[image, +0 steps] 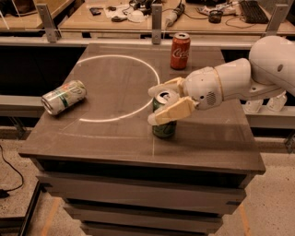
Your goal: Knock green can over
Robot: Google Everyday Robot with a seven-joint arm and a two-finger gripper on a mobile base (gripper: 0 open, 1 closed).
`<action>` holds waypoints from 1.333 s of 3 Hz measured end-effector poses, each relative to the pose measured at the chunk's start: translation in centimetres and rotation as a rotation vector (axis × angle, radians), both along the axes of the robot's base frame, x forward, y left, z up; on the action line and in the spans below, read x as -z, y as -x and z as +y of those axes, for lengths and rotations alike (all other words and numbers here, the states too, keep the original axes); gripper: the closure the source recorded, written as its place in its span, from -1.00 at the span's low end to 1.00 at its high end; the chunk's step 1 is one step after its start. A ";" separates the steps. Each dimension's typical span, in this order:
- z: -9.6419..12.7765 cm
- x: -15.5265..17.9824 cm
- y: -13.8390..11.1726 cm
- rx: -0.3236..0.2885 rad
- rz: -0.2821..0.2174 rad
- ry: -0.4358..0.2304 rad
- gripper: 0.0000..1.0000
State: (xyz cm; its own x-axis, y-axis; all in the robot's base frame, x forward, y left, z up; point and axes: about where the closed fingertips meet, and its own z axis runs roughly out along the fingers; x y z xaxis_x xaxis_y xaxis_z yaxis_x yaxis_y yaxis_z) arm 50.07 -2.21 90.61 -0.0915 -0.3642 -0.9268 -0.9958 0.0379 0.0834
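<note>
Three cans share the surface (pixel 207 147) in front of you. Nearest its front edge, a little right of centre, the green can (pixel 163 130) stands upright with its silver top showing.

Your tool (pixel 153 106) is right at that can, reaching in from the right on the white arm (pixel 272 64). Its two fingers are spread apart with the can between them. The near finger (pixel 173 112) lies across the can's front face and the far finger (pixel 167 85) passes behind the rim. You cannot tell whether either one presses on the can.

Just left of the green can runs the white circle line (pixel 105 120) painted on the surface, and the stretch inside it is bare. At the circle's left side, well apart from the tool, the pale can (pixel 63 97) lies on its side near the left edge.

Farther back, the red cola can (pixel 180 50) stands upright near the far edge, behind the tool and well apart from the green can.

Beyond the surface you see a metal rail with posts (pixel 156 18). Past that are wooden benches strewn with cables and a keyboard (pixel 252 10).
</note>
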 end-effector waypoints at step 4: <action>1.4 -1.4 -0.3 -0.012 -0.017 0.102 1.00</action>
State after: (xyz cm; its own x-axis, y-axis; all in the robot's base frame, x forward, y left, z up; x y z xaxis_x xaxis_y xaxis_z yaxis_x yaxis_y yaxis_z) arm 50.38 -0.76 92.00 -0.0713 -0.4574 -0.8864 -0.9975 0.0333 0.0630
